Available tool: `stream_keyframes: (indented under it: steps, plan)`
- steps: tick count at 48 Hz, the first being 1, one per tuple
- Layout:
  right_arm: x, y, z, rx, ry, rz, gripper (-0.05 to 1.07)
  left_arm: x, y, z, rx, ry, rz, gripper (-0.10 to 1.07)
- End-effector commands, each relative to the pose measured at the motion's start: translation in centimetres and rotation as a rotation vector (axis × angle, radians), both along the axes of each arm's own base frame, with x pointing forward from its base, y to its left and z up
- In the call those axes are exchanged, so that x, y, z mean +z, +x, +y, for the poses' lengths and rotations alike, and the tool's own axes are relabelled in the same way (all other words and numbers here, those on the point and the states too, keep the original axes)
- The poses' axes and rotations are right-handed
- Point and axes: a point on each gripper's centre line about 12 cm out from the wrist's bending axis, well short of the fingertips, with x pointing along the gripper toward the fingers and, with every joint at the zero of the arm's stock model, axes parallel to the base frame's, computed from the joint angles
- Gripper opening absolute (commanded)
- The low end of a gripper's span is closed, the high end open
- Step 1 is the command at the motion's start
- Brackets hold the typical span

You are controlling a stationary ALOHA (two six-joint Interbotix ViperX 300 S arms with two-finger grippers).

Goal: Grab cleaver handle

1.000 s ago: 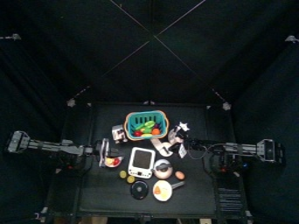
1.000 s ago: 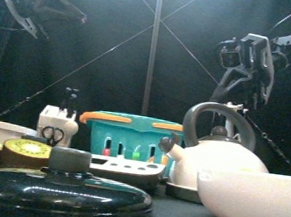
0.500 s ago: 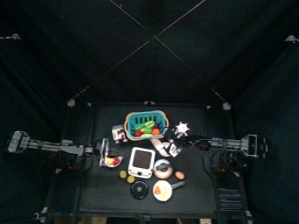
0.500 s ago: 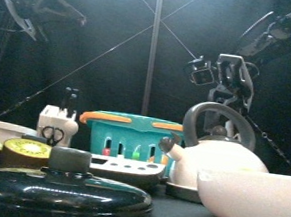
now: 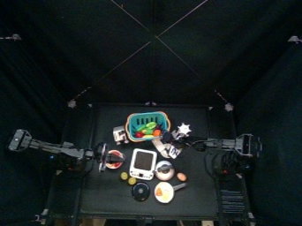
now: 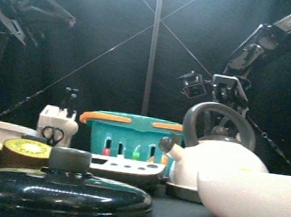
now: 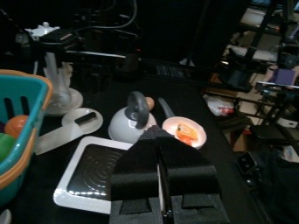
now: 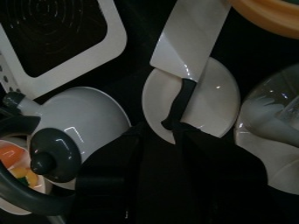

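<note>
The cleaver handle [image 8: 177, 103] lies just ahead of the right gripper [image 8: 176, 162], whose dark fingertips are parted and still opening.

Cleaver [image 8: 187, 54] seemingly across plate [image 8: 222, 103]

I note a teal basket [image 6: 129, 137] of toy food mid-table, a white kettle [image 6: 210, 157] beside it, a dark white-rimmed board [image 7: 103, 171] lying flat, and a black pot lid [image 6: 54, 191] nearest the front edge.
</note>
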Motion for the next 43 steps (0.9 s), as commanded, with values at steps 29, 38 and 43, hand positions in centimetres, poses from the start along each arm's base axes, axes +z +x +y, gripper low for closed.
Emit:
stream_keyframes:
  steps: [29, 38, 43]
  plan:
    - [-1.4, 0.9, -1.3, -0.022, -0.001, 0.031, 0.73, 0.9, 0.3, -0.3, -0.009, -0.003, -0.032, 0.16]
    - [-2.6, 1.9, -1.6, -0.026, 0.013, 0.060, 0.73, 0.7, 0.2, -0.3, -0.009, 0.001, -0.029, 0.15]
    - [-3.1, 2.3, -1.7, -0.025, 0.017, 0.070, 0.73, 0.7, 0.2, -0.2, -0.008, 0.001, -0.029, 0.15]
